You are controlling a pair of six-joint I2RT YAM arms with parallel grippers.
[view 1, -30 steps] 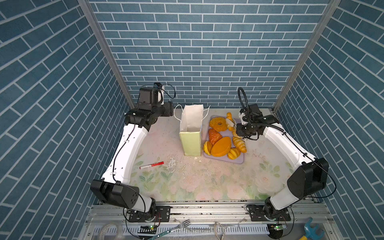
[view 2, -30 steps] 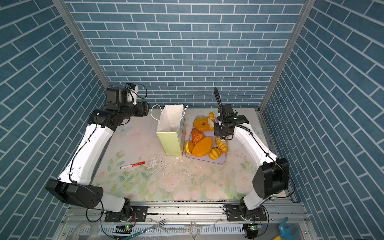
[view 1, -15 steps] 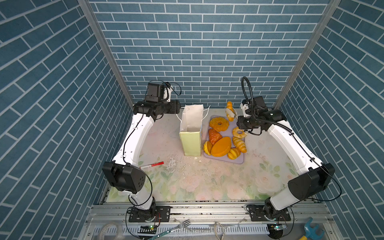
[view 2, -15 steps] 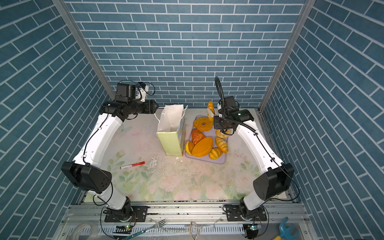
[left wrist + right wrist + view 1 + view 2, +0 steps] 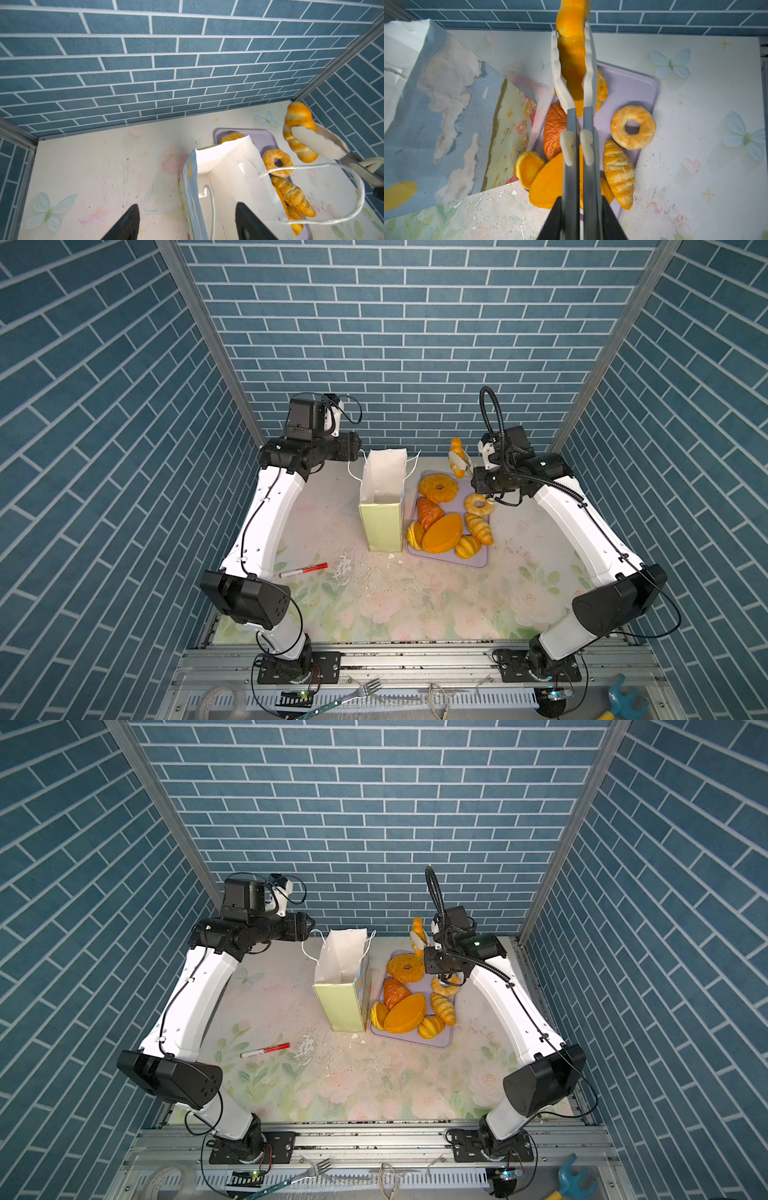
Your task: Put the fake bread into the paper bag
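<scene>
Up off the flat lilac tray (image 5: 633, 87) has gone the right gripper (image 5: 464, 464), squeezing a shiny striped orange-yellow toy roll (image 5: 297, 116), near the tall white paper bag (image 5: 382, 526). Left gripper (image 5: 187, 203) jaws stand wide by the bag.

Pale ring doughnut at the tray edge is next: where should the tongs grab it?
The pale ring doughnut lies flat, hole up, across the lilac tray rim, a croissant close beside. Bring the tongs down from above onto its off-tray band: one tip through the hole, one outside.
</scene>
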